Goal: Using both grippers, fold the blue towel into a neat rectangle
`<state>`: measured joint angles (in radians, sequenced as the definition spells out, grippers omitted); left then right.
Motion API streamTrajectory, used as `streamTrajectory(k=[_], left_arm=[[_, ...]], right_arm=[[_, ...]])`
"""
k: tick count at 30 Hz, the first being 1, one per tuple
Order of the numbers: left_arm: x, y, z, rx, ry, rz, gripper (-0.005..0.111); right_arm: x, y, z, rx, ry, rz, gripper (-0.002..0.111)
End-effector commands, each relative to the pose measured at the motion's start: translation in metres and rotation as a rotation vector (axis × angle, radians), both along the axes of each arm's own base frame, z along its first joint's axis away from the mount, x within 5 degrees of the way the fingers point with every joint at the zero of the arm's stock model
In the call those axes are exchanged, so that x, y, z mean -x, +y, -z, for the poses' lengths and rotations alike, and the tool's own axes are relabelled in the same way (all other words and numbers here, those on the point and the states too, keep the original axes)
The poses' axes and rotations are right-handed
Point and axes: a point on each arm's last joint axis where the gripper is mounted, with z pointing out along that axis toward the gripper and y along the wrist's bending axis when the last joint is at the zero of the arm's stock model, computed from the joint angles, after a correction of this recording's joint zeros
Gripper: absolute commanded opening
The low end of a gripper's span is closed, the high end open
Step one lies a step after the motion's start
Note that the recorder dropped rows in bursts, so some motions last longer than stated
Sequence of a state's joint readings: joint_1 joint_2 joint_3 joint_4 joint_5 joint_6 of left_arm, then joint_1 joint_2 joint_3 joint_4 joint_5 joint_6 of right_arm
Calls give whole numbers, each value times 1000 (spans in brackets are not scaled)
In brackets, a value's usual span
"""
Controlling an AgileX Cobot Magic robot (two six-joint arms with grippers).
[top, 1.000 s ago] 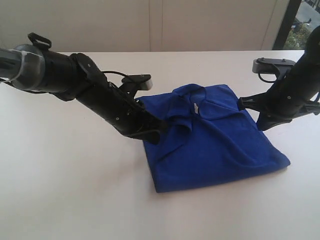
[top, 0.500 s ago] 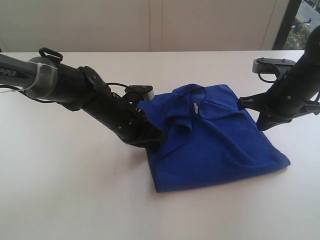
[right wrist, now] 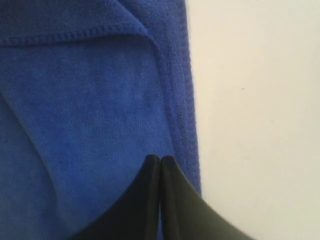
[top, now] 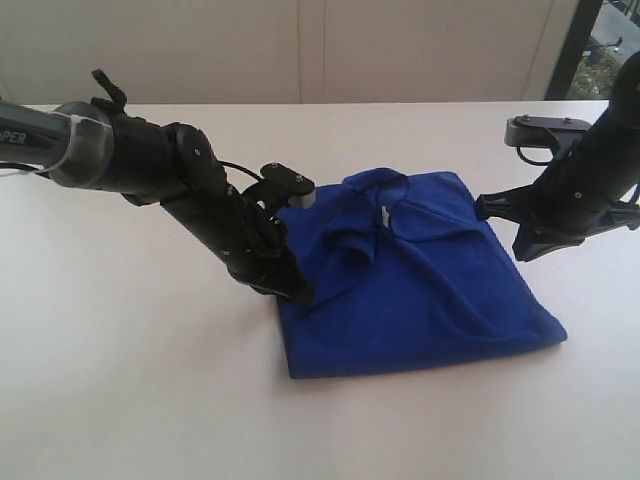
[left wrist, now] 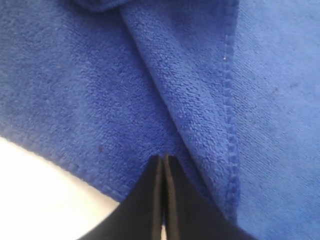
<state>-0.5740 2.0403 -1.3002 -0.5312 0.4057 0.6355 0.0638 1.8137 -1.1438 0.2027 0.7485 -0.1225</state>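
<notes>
Though it lies folded, blue towel [top: 430, 290] bunches.

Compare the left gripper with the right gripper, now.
The left gripper sits at the left edge of the blue towel; the right gripper sits at its right edge. The left arm stretches far across the table; the right arm barely enters view. Both grippers are shut.

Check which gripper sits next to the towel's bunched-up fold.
The left gripper: the rumpled fold lies right beside it on the blue towel. The right gripper is at the towel's smoother opposite edge.
</notes>
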Motion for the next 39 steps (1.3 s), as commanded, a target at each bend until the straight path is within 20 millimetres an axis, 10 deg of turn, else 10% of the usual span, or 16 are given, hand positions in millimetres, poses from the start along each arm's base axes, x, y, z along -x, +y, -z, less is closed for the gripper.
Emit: streamTrajectory(k=[1,39], left_arm=[[2,12,21,-149,-14,113,0],[7,40,26,-462,36,177,0]], right_arm=[[1,-1,-1,-1,-4,-4,0],[1,-1,-2,-3,-12,-1,0]])
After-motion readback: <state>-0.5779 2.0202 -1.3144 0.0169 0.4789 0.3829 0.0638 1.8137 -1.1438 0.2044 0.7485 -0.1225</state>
